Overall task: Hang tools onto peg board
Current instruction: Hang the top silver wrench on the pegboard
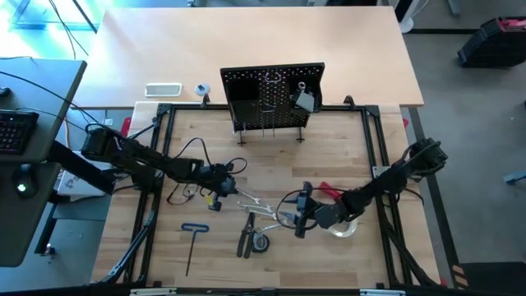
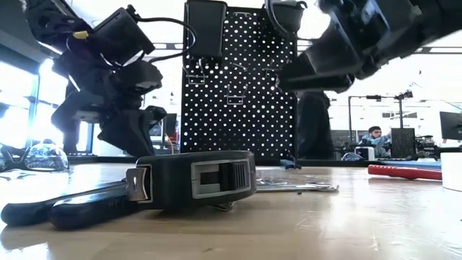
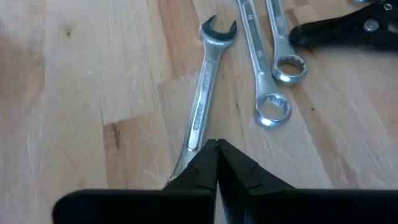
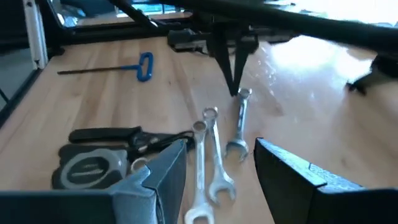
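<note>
Silver wrench [image 3: 204, 93], open-ended, flat on wood, handle tip beside shut left claw [image 3: 216, 149].

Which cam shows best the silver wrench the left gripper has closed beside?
Left wrist view: silver wrench fills the frame, end beside shut left gripper. Right wrist shows it farther off; high view tiny; low view unclear.
</note>
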